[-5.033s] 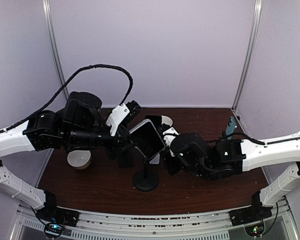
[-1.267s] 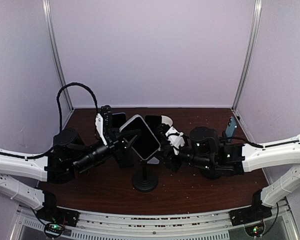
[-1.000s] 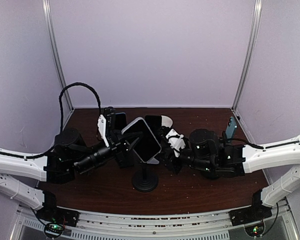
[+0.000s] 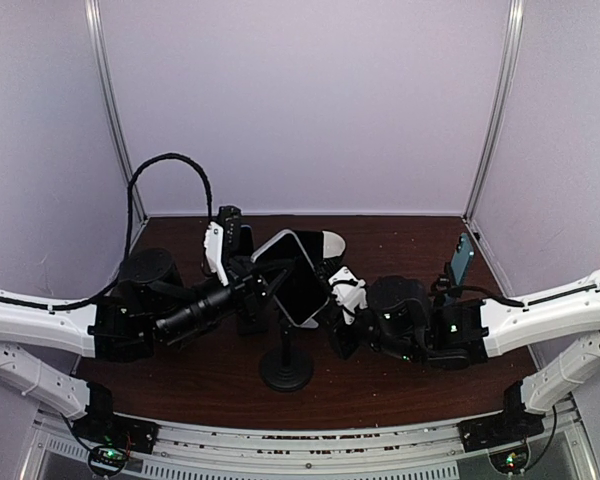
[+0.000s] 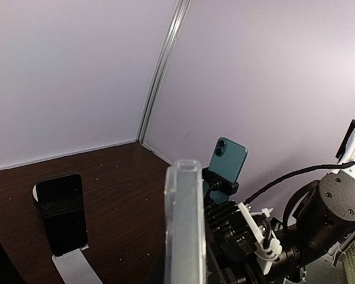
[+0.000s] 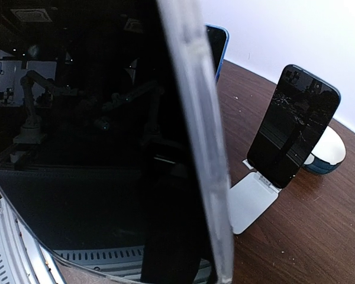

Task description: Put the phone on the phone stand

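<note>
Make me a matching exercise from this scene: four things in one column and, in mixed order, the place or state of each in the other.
Column one:
1. cased phone
2. black stand
3. teal phone
4. white stand

Column two:
A. far right, upright
B. raised and tilted
C. at the back, bearing a dark phone
D. round base, front middle

Pairs: 1-B, 2-D, 3-A, 4-C

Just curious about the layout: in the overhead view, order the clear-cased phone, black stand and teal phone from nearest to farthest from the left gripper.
1. Phone: held in the left gripper, centre.
2. Stand: its base toward the front, centre.
3. Teal phone: far right, by the wall.
</note>
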{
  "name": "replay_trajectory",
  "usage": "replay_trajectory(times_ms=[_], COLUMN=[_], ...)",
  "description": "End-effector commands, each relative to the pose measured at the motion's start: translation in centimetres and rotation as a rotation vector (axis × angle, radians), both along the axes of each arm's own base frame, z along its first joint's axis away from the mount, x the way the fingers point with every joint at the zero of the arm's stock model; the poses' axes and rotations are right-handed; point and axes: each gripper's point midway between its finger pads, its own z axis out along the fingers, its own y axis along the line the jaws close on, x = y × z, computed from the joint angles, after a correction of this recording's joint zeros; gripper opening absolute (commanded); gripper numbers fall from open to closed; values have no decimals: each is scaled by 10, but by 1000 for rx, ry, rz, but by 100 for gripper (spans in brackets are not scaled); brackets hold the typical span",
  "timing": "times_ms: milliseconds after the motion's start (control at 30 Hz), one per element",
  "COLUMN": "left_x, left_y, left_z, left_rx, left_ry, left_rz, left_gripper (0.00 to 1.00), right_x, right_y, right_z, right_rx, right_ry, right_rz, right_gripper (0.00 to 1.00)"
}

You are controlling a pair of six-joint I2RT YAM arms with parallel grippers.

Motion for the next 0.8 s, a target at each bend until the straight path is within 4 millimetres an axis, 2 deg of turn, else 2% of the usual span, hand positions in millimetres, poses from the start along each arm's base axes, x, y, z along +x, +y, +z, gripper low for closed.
replay_trajectory(times_ms=[0,133,367,467,600,767], left_x=[-9,-10,-28,-33,-33,-41], left_y=[-10,-10,-9,-3,11,7], left_z=[-15,-25,-75,-87,-88,-106], left_rx=[16,170,427,459,486,543], left_ry=[33,-6,132,193,224,261], left_rz=[-50,4,-43,-56,-28,-71], left_gripper=[0,0,0,0,0,0], right_x=[14,16,25,30,37,40], right_y=[0,-3,-16,-21,-28,-32], right_z=[19,19,23,19,16,22], right_rx=[92,86,51,27,28,35], right_ry=[-2,-6,-13,-6,13,9], right_rz=[-98,-113,-196,-231,-268,-290], right_gripper=[0,0,0,0,0,0])
